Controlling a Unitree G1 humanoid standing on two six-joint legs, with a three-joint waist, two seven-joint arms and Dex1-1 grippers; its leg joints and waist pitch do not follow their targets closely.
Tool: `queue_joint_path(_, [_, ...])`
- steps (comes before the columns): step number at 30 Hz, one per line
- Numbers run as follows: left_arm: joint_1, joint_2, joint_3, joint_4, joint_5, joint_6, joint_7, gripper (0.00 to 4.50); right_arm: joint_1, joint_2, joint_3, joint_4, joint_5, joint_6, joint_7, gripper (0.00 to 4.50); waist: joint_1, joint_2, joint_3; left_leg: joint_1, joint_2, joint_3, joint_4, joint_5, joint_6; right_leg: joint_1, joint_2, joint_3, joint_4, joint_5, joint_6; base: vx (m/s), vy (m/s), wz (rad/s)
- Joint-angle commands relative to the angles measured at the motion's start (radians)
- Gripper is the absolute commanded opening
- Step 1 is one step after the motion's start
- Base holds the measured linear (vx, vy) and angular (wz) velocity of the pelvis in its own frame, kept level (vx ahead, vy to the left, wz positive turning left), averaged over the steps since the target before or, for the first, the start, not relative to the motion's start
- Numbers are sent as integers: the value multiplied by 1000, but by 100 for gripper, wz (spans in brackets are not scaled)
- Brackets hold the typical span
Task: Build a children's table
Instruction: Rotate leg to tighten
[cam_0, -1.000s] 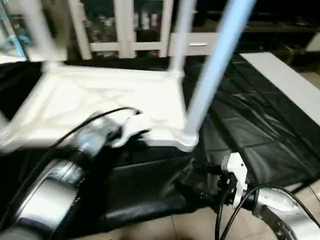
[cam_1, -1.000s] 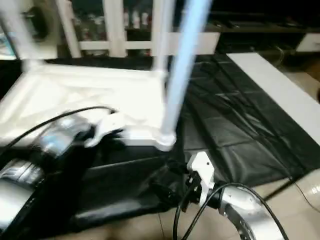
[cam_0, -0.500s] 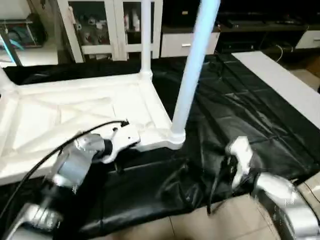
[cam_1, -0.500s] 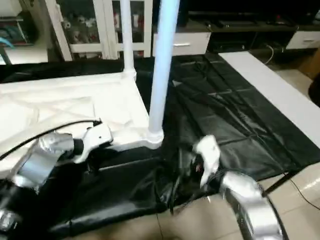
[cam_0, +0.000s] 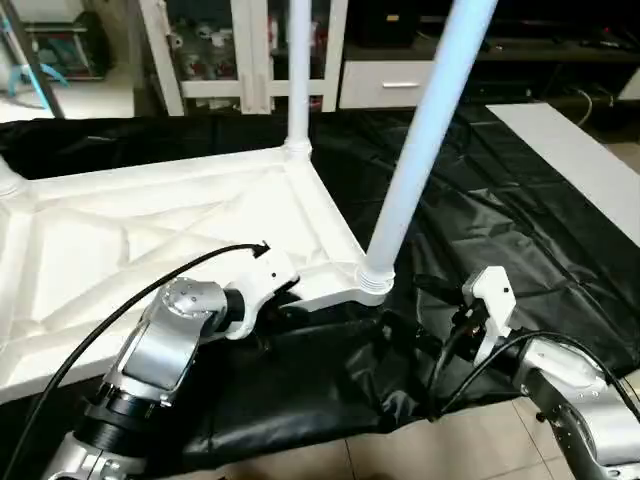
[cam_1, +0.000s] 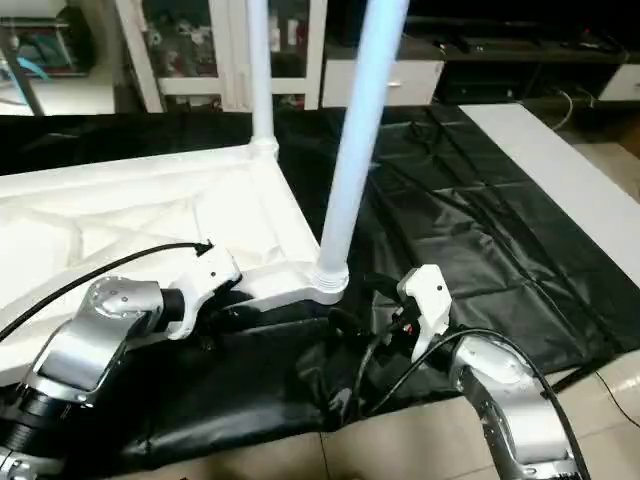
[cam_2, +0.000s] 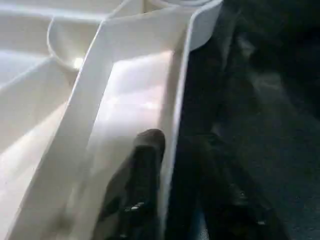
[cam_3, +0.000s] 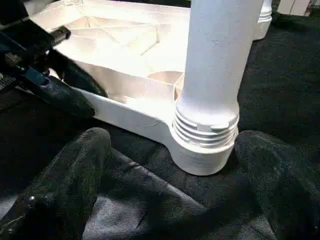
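The children's table lies upside down on the black cloth, its white X-ribbed underside (cam_0: 150, 230) facing up. Two white tube legs stand in corner sockets: the near right leg (cam_0: 420, 150) and a far leg (cam_0: 298, 70). My left gripper (cam_0: 288, 303) sits at the top's near rim (cam_2: 172, 125), just left of the near right leg's socket (cam_0: 377, 283). My right gripper (cam_0: 410, 312) stands open and low on the cloth. Its black fingers (cam_3: 75, 170) stand on either side of the leg's ribbed collar (cam_3: 205, 125) without touching it.
The black cloth (cam_0: 520, 200) covers the work table and hangs over its near edge above tiled floor (cam_0: 400, 450). A white panel (cam_0: 570, 150) lies along the right side. White cabinets with glass doors (cam_0: 250, 50) stand behind. Black cables run along both forearms.
The whole picture has shifted and steadied as the head moved. My right gripper has come in closer to the near right leg's base. My left gripper stays at the near rim.
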Motion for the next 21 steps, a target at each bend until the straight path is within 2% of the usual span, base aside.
queue_joint_path(1, [-13,-2,-10,-10,-16,-65,1,159,3,-20,-23,-2,10,-4,12,434,5,-3,-46,3,11,9,-67,-245,71,47,-8,17,-59,-242,-195,0,0,0])
queue_joint_path(5, [-33,-6,-7,29,-9,-123,39,167,-4,-26,-33,10,13,-6,22,434,5,-3,-46,0,11,7,-67,-260,59,46,-7,17,-60,-264,-168,0,0,0])
queue_joint_path(6, [-45,-7,-12,60,-23,-218,32,167,-9,-27,-32,13,11,-7,27,434,5,-2,-47,0,9,6,-67,-260,57,46,-6,16,-60,-267,-163,0,0,0])
queue_joint_path(9, [-58,1,-44,120,-18,-353,11,167,-12,-31,-32,12,14,-4,36,434,6,-4,-50,0,9,5,-65,-252,58,47,-7,16,-59,-249,-160,0,0,0])
queue_joint_path(10, [-64,-1,-49,140,-20,-362,3,167,-12,-32,-33,11,16,-2,37,434,6,-6,-52,-1,9,6,-64,-242,61,48,-7,16,-56,-231,-161,0,0,0])
queue_joint_path(11, [-79,-16,-46,183,-24,-372,11,167,-9,-36,-35,5,22,4,39,434,6,-1,-53,-1,9,7,-62,-215,65,49,-7,17,-51,-191,-171,0,0,0])
queue_joint_path(13, [-90,-23,-45,207,-28,-378,9,167,-6,-39,-37,1,27,9,41,434,7,-2,-54,0,9,8,-60,-196,70,50,-7,17,-48,-164,-181,0,0,0])
queue_joint_path(14, [-95,-27,-45,219,-36,-373,0,167,-3,-40,-40,-2,30,14,43,434,7,-4,-54,0,9,9,-59,-194,70,51,-7,17,-48,-160,-187,0,0,0])
queue_joint_path(15, [-100,-34,-46,236,-61,-357,-33,167,2,-43,-44,-5,33,17,47,434,8,0,-54,1,9,9,-59,-193,70,51,-8,17,-47,-158,-191,0,0,0])
queue_joint_path(16, [-101,-37,-46,245,-75,-349,-53,167,5,-45,-46,-7,34,18,49,434,8,-3,-54,2,9,10,-59,-194,71,51,-8,17,-48,-163,-196,0,0,0])
queue_joint_path(17, [-103,-34,-54,263,-83,-370,-75,167,6,-46,-48,-8,33,18,49,434,10,2,-54,3,9,9,-59,-193,70,51,-9,17,-47,-161,-200,0,0,0])
queue_joint_path(18, [-105,-32,-59,278,-85,-388,-86,167,7,-47,-49,-8,33,18,50,434,10,-1,-53,2,8,10,-58,-196,72,51,-7,17,-49,-163,-202,0,0,0])
queue_joint_path(19, [-116,-32,-63,309,-67,-414,-62,167,8,-47,-51,-9,34,18,49,434,10,3,-54,2,8,9,-59,-202,73,52,-7,17,-48,-162,-201,0,0,0])
queue_joint_path(21, [-148,-39,-62,390,-44,-478,-10,167,10,-47,-54,-15,35,21,47,434,9,3,-54,3,8,8,-59,-219,70,53,-8,16,-50,-169,-196,0,0,0])
